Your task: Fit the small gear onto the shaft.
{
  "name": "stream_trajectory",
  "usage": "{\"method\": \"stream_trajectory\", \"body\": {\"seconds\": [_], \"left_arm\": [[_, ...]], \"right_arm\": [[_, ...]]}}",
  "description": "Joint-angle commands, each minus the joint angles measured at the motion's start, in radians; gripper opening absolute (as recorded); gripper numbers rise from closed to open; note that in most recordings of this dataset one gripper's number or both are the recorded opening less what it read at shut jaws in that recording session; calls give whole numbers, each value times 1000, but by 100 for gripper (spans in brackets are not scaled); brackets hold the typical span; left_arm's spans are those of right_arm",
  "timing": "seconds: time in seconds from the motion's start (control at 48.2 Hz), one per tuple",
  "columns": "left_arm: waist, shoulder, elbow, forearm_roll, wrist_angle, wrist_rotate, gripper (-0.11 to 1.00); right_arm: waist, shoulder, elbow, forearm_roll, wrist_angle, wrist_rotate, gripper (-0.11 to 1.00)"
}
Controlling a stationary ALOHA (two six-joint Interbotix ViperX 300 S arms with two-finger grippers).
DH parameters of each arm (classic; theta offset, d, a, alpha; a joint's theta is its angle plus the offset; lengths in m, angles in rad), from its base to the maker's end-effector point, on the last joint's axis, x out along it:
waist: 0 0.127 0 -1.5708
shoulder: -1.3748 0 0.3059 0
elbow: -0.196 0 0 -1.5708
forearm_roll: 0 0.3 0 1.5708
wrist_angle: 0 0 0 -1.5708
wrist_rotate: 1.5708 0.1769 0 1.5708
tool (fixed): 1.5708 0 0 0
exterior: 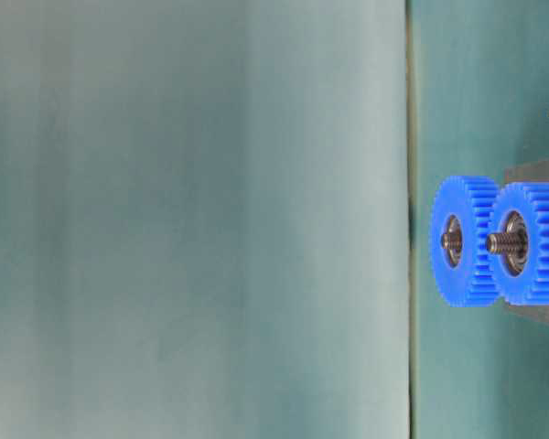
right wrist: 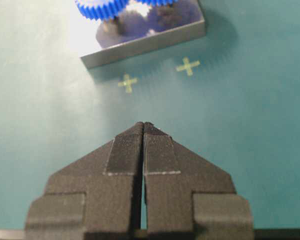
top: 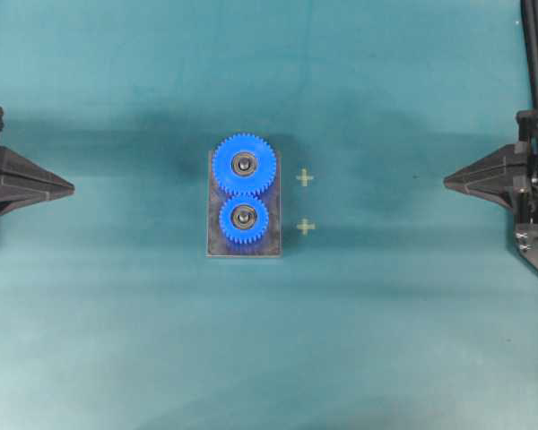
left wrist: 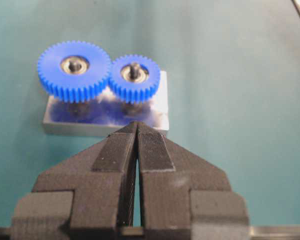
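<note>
A bench [top: 117, 340] covered in a plain teal surface fills the overhead view from edge to edge. Two small pale cross marks [top: 305, 178] are seen just right of the frame's centre, one above the other. A darker, shadowed band is spread across the middle of the surface, while the upper and lower parts are lit more brightly. In the table-level view, a pale grey-green wall [exterior: 192, 219] is seen filling the left two-thirds of the frame.

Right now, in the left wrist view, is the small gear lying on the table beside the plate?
No, the small gear sits on the shaft above the plate, meshing with the larger gear.
</note>
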Motion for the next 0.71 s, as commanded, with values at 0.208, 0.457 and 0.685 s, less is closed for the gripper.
{"method": "stream_trajectory", "body": {"seconds": [0.208, 0.457, 0.685], "left_arm": [[2, 25, -35, 3, -6, 2, 0], [3, 31, -31, 3, -14, 9, 0], [3, 26, -34, 3, -14, 20, 0]], "right_arm": [[-3, 11, 2, 0, -37, -2, 0], [-3, 11, 3, 0, -40, -2, 0], [-3, 11, 8, 0, -41, -2, 0]]}}
